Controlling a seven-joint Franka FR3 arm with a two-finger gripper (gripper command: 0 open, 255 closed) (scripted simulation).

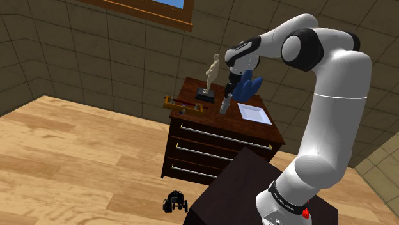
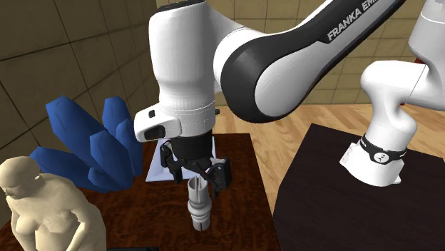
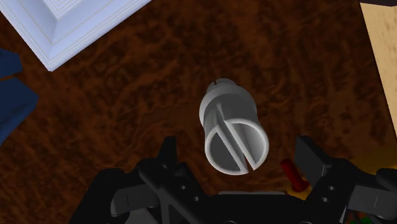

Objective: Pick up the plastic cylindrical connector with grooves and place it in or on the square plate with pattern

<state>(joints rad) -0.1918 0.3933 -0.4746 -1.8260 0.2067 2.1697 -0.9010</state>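
Hand (image 3: 238, 146) was pointing straight down over the desk (image 3: 127, 121) with its two black fingers (image 3: 170, 153) spread, one on each side of the top end of the grey connector (image 3: 230, 118). In the wrist view there was a clear gap on both sides, so nothing was pinched yet as far as I could see. The connector looked to be standing on end on the dark wood, though I couldn't really make out its base meeting the surface. That upright pose is probably why the hand came at it from directly above: straddling the top lets the fingers close across the round body. I'd guess the grooved rings lower down (image 2: 200, 214) would help keep it from slipping. The pale square plate (image 3: 70, 25) sat on the same desk just beside the connector, with the blue crystal thing (image 2: 93, 150) also close by. So once it's grabbed, it should only be a short hop over the plate's raised rim. In the shoulder view the plate (image 1: 254, 114) was to the right of the connector (image 1: 224, 105), with the figurine (image 1: 213, 70) further back and out of the way. My read: the grab is the step at hand, nothing is placed, and the main risk is one finger touching first and tipping that narrow standing piece.
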